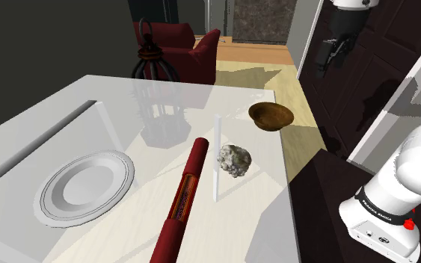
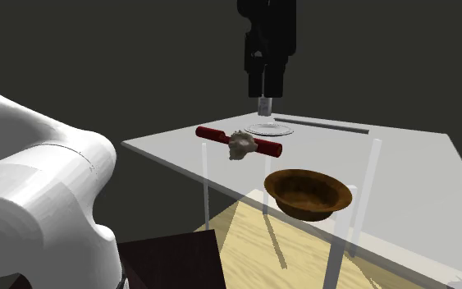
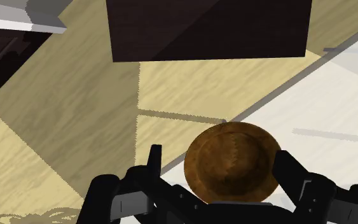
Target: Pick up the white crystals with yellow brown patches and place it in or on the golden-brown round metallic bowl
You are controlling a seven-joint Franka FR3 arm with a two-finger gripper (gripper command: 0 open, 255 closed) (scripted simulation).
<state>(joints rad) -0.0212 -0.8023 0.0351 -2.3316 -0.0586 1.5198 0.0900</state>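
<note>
Crystals (image 1: 234, 160) on table (image 1: 261, 217), bowl (image 3: 234, 172) edge hidden by gripper (image 3: 217, 154)

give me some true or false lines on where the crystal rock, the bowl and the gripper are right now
1. The crystal rock lies on the table, outside the brown bowl. True.
2. The gripper is shut on the rock. False: it is open and empty, up in the air with nothing between its fingers.
3. The bowl is empty. True.
4. The grey plate sits touching the bowl. False: it lies well apart from it, on the far side of the dark red cylinder.
</note>
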